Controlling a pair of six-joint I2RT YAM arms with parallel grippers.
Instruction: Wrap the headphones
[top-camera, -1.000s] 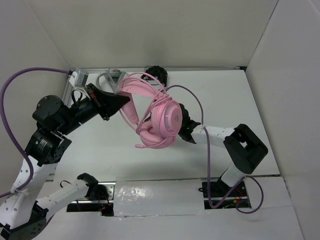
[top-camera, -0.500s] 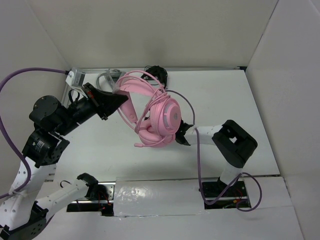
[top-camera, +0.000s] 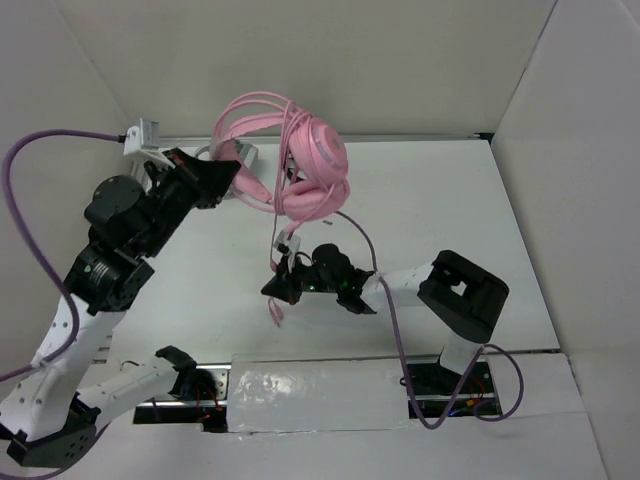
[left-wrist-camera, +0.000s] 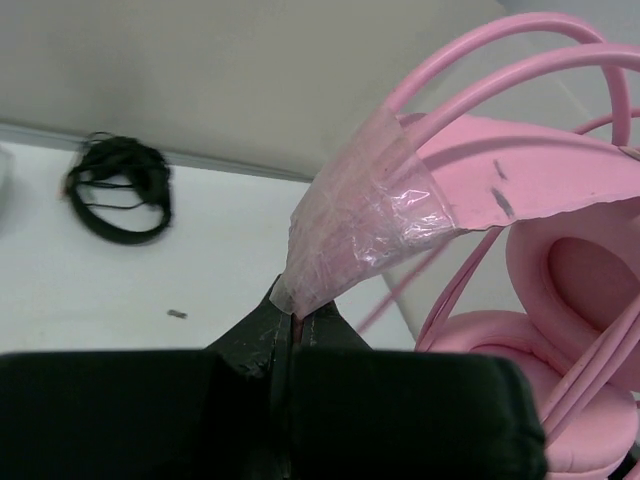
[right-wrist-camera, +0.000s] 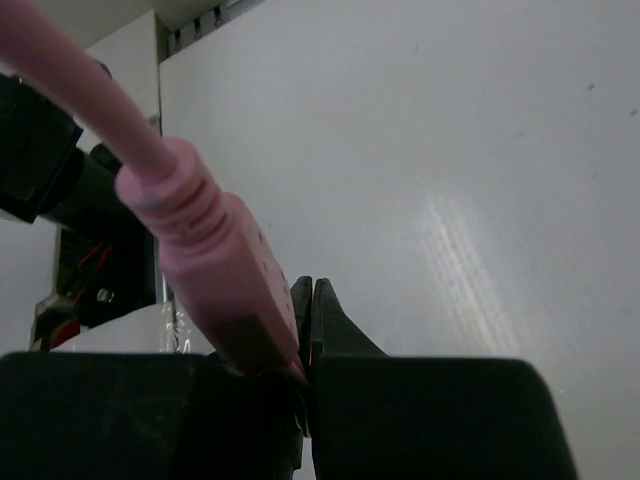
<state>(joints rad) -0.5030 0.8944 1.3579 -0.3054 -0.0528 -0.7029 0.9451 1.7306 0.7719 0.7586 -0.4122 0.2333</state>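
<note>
1. The left fingers (top-camera: 212, 180) are raised at the upper left, above the white tabletop (top-camera: 470, 210). In the left wrist view they are pressed together with no gap, pinching the headband (left-wrist-camera: 520, 190) where it is wrapped in clear crinkled tape (left-wrist-camera: 365, 225).
2. A black coiled bundle (left-wrist-camera: 118, 187) lies on the tabletop near the back wall, well apart from those fingers.
3. The pink over-ear headphones (top-camera: 312, 165) hang in the air just right of the left fingers, touching nothing below. The thin headband loops arch up and to the left. The round padded earcups (left-wrist-camera: 585, 310) sit on the right, one above the other. From above they show against the back wall, over the far edge of the tabletop.
4. A thin pink cable (top-camera: 281, 228) drops from the earcups straight down to the right arm's grasp.
5. The right fingers (top-camera: 284, 288) sit low over the middle of the tabletop, below the headphones in the overhead view. They are closed tip to tip. A thick ribbed pink moulding (right-wrist-camera: 210, 265) on the cable lies against the left one, its lower end running into the seam between them. It rises up and to the left.
6. A short tail of the cable pokes out past the right fingers towards the near edge.
</note>
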